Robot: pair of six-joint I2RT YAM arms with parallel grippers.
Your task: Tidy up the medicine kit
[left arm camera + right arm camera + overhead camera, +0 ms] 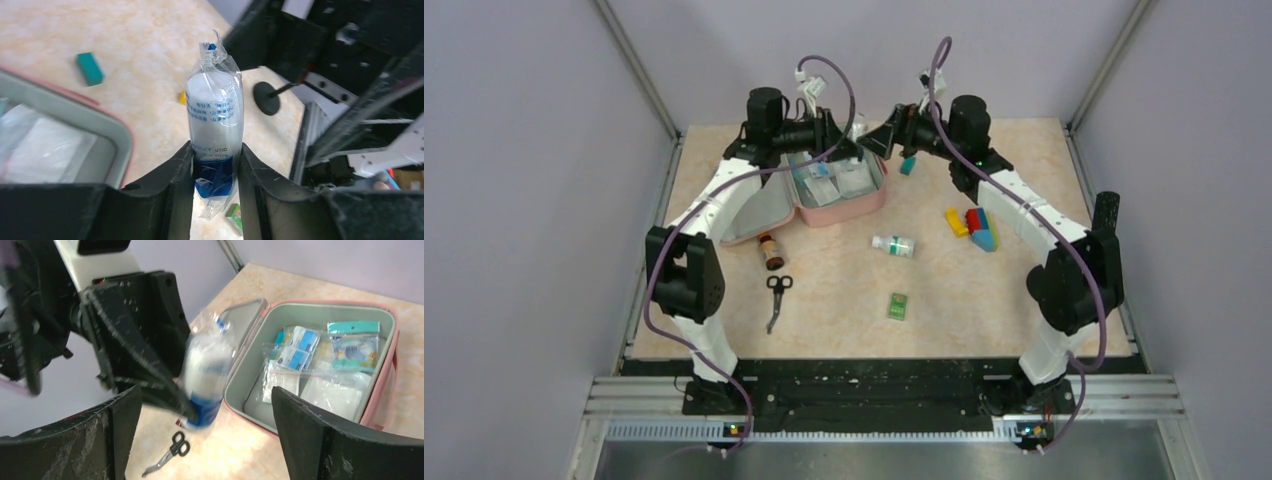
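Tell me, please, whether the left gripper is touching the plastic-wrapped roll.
Touching. The left wrist view shows the left gripper closed on the plastic-wrapped roll, both fingers pressed against its blue lower end, with no gap on either side.

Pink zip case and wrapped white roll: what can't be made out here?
- Print on the plastic-wrapped, blue-ended white roll in the left gripper: too small in the left wrist view, motion-blurred in the right wrist view.
- Pink soft zip case: far edge hidden under the left arm, top view.
- Sealed packets inside it: labels too small, right wrist view.
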